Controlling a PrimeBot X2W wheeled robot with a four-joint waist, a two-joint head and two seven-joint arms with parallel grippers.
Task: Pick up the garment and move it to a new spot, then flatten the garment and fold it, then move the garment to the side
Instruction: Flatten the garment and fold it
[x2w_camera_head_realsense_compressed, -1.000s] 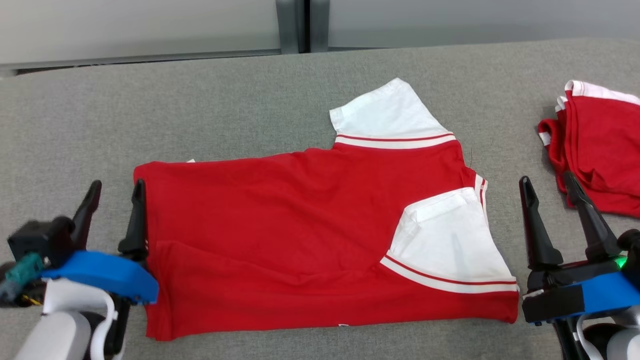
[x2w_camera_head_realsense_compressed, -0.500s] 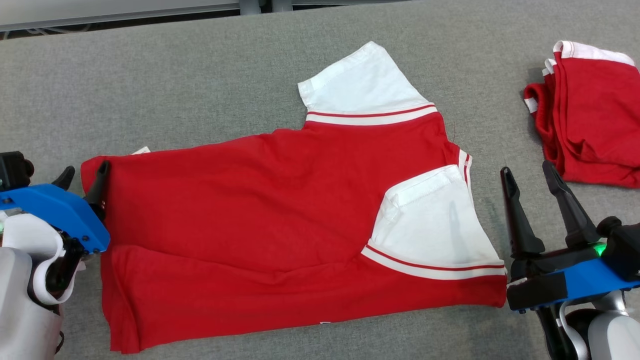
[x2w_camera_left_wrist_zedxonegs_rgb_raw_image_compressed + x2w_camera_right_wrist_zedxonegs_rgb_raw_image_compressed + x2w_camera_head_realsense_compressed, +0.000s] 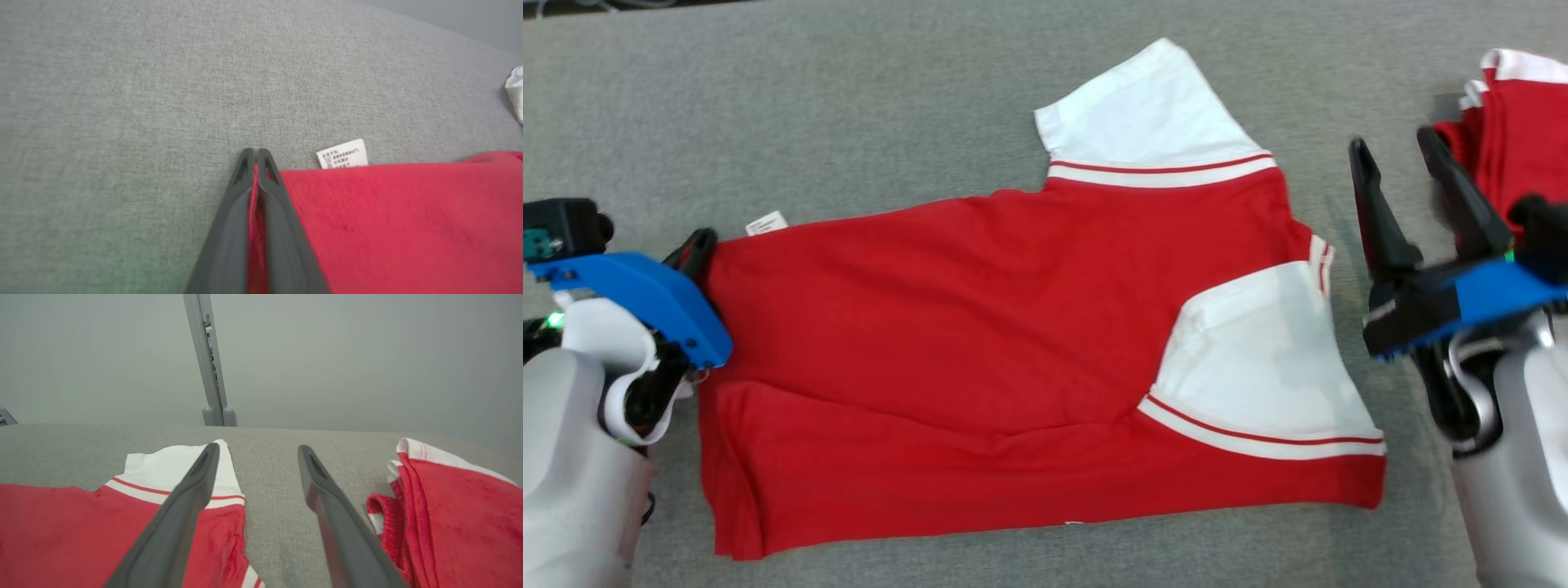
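garment [image 3: 980, 359]: red shirt with white sleeves, lying flat across the middle of the head view on the grey table [image 3: 849, 106]. Hem end at frame left, shoulder end at frame right.
fold: lower long edge is turned up over the body. The crease runs left to right through the lower third, with a few ripples near the lower-left corner.
far sleeve [image 3: 1147, 114]: white, spread flat, sticks out from the garment's upper edge toward top centre.
near sleeve [image 3: 1258, 367]: white, folded in on top of the red body, right of centre.
care label [image 3: 766, 223]: small white tag poking out at the garment's upper-left corner, resting on the table.
left gripper [image 3: 254, 153]: jaws pinched together on the garment's upper-left corner. Left wrist view shows red cloth sandwiched between the two fingers, tips just beside the care label. In the head view it sits at the left edge, mid height.
right gripper [image 3: 1391, 140]: jaws spread wide, nothing between them. Upper right of the head view, between the garment's right edge and the folded pile. It doesn't touch the table.
folded pile [image 3: 1523, 139]: second red-and-white piece, bunched at the top-right corner, apart from the garment.
right wrist view: garment lower left, folded pile lower right, bare table between the fingers, grey post [image 3: 208, 359] upright behind the far edge.
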